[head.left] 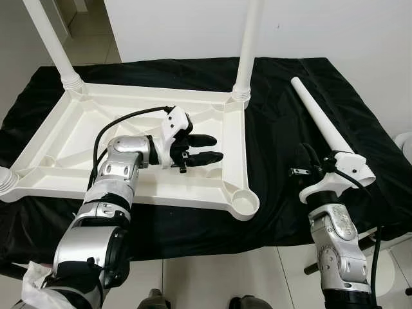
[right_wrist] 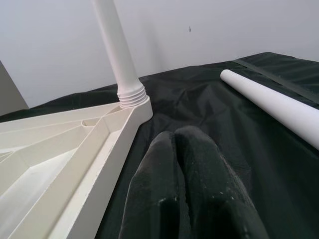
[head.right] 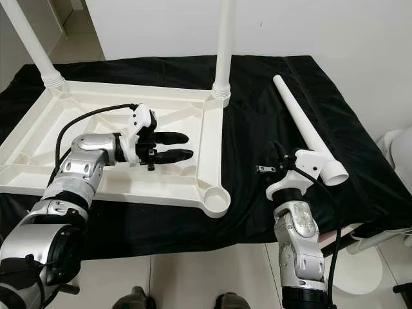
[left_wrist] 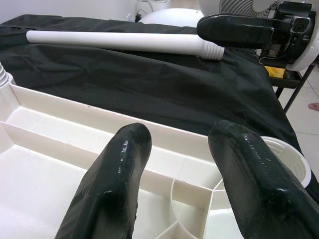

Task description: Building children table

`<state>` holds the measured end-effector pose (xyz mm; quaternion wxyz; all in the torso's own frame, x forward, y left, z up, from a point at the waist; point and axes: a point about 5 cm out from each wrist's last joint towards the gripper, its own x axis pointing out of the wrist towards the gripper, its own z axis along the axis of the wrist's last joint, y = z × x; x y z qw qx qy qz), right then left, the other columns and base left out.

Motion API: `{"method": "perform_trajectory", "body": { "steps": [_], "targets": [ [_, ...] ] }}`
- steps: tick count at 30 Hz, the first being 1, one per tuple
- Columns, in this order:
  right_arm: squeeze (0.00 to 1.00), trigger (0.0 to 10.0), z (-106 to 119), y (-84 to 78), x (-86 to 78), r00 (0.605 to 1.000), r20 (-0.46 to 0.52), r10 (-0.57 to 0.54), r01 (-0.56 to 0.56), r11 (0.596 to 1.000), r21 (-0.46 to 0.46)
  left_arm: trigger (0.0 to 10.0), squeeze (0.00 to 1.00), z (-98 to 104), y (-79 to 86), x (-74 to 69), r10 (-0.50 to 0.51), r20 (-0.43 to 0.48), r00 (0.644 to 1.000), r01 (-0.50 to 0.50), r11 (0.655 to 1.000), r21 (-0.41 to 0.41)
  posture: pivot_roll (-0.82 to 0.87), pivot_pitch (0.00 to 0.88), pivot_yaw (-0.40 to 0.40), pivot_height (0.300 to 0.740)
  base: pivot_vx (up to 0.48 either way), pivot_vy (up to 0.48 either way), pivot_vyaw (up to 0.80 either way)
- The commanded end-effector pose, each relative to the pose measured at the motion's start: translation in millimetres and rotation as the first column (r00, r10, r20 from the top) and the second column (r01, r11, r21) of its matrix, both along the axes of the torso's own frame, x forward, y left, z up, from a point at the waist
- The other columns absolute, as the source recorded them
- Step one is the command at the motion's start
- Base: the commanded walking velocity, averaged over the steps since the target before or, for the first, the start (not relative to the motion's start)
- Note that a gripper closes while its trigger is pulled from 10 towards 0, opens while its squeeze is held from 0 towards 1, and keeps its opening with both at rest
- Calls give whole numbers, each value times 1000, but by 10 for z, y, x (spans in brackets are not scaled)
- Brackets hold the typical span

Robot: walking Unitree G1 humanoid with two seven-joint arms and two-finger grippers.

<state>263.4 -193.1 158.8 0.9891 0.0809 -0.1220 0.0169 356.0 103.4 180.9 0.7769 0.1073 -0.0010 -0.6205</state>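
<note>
The left hand [head.left: 205, 148] hovers over the upside-down tabletop [head.left: 51, 138] on the black-covered worktop [head.left: 277, 116], fingers spread a bit and holding nothing. The empty corner socket [head.left: 244, 204] sits just right of it. Further right, the loose leg [head.left: 320, 121] lies pointing away from the robot, thick end beside the right hand [head.left: 302, 168], fingers pressed together, so that arm's clearly closer.

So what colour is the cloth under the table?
Black cloth, clearest in the left eye view.
</note>
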Motion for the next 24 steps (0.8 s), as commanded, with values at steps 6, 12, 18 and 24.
{"method": "perform_trajectory", "body": {
  "steps": [6, 12, 18, 24],
  "targets": [
    [0, 10000, -9, -9, -1, 1000, 2, -2, 2, 1000, 7, 10000, 0, 1, 146, 234, 554, 45, 831, -549, 831, -90, -5, 30, 20, 740, 0, 0, 0],
    [0, 10000, -12, -6, -13, 1000, 1, -2, 2, 1000, 8, 10000, 0, -9, 152, 238, 565, 42, 824, -560, 824, -86, -5, 31, 19, 740, 0, 0, 0],
    [0, 10000, -14, -4, -15, 1000, 1, -3, 3, 1000, 7, 10000, 0, -17, 175, 253, 588, 36, 808, -584, 808, -83, -5, 34, 19, 740, 0, 0, 0],
    [0, 10000, -14, 5, -16, 1000, 0, -2, 2, 1000, 8, 10000, 0, -14, 192, 265, 609, 32, 793, -604, 792, -85, -5, 34, 19, 740, 0, 0, 0]
  ]
}}
